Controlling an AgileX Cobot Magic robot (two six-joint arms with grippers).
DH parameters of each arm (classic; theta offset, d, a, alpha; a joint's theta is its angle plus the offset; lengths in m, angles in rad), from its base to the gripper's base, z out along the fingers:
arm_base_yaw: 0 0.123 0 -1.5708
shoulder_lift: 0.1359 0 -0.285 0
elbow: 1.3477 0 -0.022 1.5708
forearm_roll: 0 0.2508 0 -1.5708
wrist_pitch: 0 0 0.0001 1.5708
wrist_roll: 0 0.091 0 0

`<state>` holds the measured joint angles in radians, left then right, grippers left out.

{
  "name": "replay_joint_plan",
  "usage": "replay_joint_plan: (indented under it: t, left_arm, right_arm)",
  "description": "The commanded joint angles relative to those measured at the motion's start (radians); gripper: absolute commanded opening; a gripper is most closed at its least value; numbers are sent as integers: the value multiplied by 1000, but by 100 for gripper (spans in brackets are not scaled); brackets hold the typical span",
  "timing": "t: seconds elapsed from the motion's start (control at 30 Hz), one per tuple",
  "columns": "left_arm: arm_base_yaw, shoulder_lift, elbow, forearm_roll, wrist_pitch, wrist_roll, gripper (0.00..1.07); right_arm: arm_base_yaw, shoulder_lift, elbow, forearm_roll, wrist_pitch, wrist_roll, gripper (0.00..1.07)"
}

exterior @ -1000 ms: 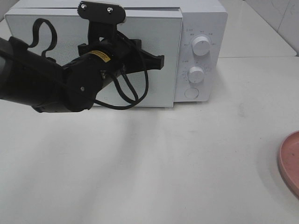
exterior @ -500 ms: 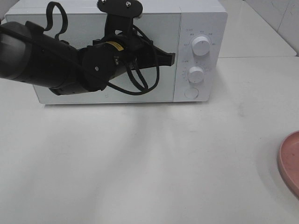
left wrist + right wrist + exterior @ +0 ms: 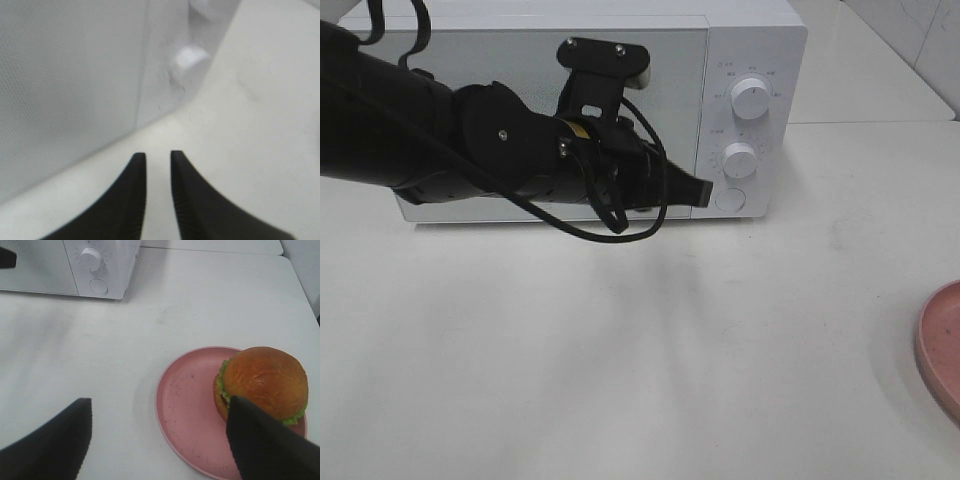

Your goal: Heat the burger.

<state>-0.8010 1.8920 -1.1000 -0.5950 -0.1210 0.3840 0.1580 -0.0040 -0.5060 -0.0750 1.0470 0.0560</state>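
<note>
The black left robot arm [image 3: 440,150] reaches across the front of the white box-shaped microwave oven [image 3: 760,40], whose door [image 3: 520,60] sits flush with the body. The left gripper [image 3: 157,165] is low in front of the door's lower right corner, its tip just beside the round white button [image 3: 730,199] at the bottom of the control panel. Its two black fingers [image 3: 131,200] stand a narrow slit apart with nothing between them. Two round white knobs [image 3: 750,97] sit one above the other on the panel, above the button. The oven stands on a plain white tabletop [image 3: 640,350].

At the right edge of the high view, part of a round pink plate [image 3: 942,340] shows, well apart from the oven. The right wrist view shows the burger [image 3: 262,382], with a glossy golden-brown bun and green lettuce, resting on the far side of that plate. The right gripper [image 3: 160,435] hangs above the plate, fingers [image 3: 65,435] spread wide and empty, one fingertip overlapping the burger's edge in the picture.
</note>
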Motion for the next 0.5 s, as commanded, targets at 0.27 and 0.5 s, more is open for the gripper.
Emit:
replay_joint_plan:
  t: [0.27,0.5]
  left_arm:
    - [6,-93,4,70,576,-6,103]
    - [6,-169,3,156,877,-24,103]
  right_arm:
    - [-6,-27,0,3,-11,-2,72]
    - [-6,-27,0,3,-11,-2,72]
